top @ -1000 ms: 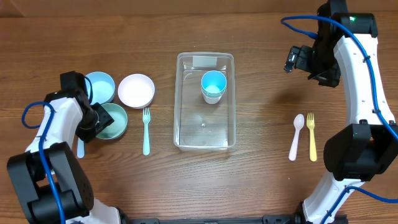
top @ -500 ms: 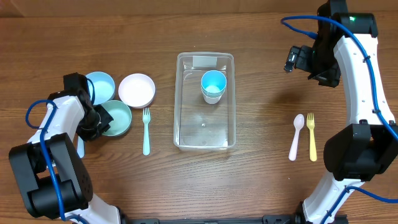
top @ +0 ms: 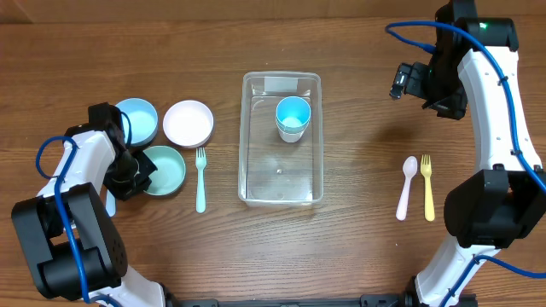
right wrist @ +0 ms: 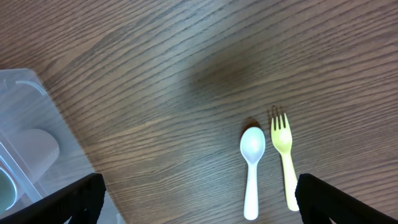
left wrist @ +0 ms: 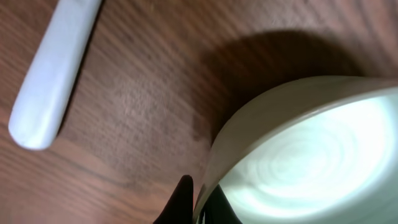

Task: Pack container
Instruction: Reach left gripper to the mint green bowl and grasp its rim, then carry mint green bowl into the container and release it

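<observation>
my overhead looks straight down on the whole table [top: 358,256]. my left wrist view sits very close, the pale green bowl [left wrist: 311,155] pressed up at the left pincer [left wrist: 199,208]. my right wrist view hangs high, pale spoon [right wrist: 252,168] and yellow fork [right wrist: 283,155] beyond the right pincer [right wrist: 199,208], both shared with overhead.

The wooden worktop [top: 367,170] bears the container [top: 281,175], blue bowl [top: 138,118], white bowl [top: 187,124], green bowl [top: 165,169], teal fork [top: 200,181], pale spoon [top: 406,188], yellow fork [top: 426,189].

Brown wood-grain table [top: 367,256], grain running sideways, soft even light, paler strip [top: 171,7] along far edge
</observation>
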Robot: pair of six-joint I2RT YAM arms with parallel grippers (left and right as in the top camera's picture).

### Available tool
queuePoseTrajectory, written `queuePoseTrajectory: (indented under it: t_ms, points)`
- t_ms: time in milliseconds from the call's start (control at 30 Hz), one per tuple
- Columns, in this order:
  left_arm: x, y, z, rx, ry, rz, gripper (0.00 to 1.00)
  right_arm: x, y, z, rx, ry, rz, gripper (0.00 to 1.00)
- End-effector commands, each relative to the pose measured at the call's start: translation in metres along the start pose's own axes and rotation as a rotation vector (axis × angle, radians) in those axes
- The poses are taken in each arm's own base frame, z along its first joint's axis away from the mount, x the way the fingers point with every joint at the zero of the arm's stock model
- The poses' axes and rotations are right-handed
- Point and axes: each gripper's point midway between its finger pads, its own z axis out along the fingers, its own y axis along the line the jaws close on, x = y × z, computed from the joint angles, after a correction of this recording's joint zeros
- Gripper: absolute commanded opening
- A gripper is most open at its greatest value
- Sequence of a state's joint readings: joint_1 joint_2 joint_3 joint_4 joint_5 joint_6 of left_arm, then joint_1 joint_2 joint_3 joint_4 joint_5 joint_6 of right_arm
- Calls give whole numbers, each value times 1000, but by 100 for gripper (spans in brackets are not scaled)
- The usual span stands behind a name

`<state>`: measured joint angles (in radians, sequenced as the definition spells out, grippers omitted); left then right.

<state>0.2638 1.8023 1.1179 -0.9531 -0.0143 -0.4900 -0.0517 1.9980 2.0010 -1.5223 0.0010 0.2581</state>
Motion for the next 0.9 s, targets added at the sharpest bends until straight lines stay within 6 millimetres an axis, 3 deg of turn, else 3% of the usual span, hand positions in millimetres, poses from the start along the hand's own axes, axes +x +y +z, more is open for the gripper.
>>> queuePoseTrajectory:
  t_ms: [0,67,200,333,433,533,667,733,867]
  points:
    - [5,7,-5,-26,11,26,4,-4,1,-21,-14,-65,-4,100]
    - [4,6,-18,-12,-17,25,4,-4,1,-21,-14,-65,-5,100]
    - [-1,4,-63,43,-123,22,4,-4,1,-21,-14,-65,-4,100]
    - [3,-3,-128,123,-274,50,4,-4,1,-21,-14,-65,-4,100]
    - [21,-23,-175,215,-383,131,4,-4,1,-21,-14,-65,-5,100]
    - [49,-58,-201,329,-417,267,4,-4,1,-21,-14,-65,-4,100]
    - [96,-121,-214,461,-414,501,4,-4,1,-21,-14,-65,-4,100]
    - [109,-137,-213,478,-418,571,4,-4,1,-21,-14,-65,-4,100]
    - [142,-180,-197,488,-386,725,6,-4,1,-21,-14,-65,-4,100]
